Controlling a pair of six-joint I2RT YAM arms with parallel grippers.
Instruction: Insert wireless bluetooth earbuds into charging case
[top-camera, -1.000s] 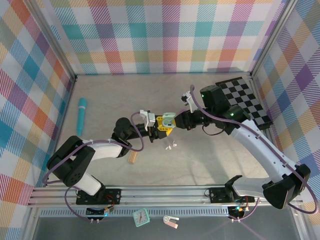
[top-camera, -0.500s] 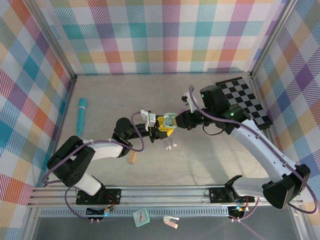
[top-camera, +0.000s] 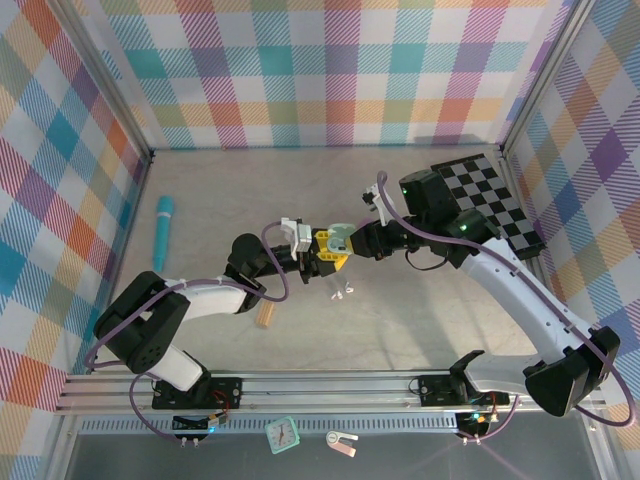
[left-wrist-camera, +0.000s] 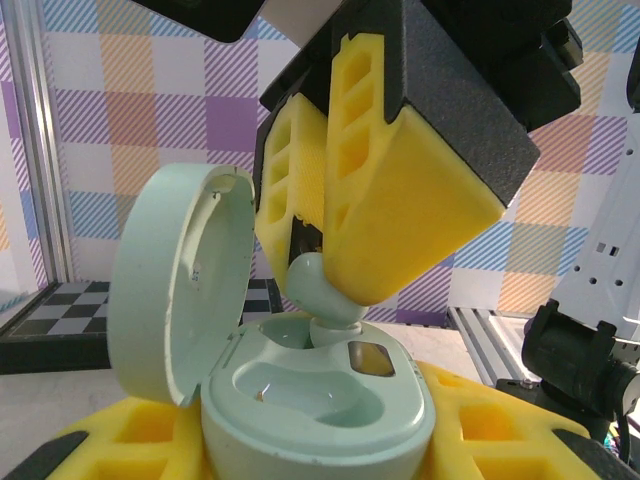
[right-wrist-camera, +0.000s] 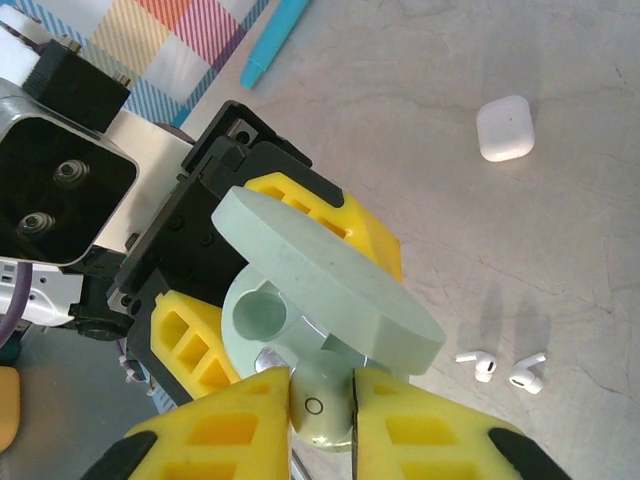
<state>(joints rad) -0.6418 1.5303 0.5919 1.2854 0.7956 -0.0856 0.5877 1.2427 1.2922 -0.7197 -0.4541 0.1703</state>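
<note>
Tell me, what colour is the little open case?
The charging case is pale mint green, clearest in the left wrist view.

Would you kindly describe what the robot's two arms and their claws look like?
The left arm and right arm have white link shells between black joint housings, with thin purple cables looping along them. Small green lights glow on the right arm. The left claw and right claw are black, carrying chunky yellow fingers with rectangular cut-out pockets.
</note>
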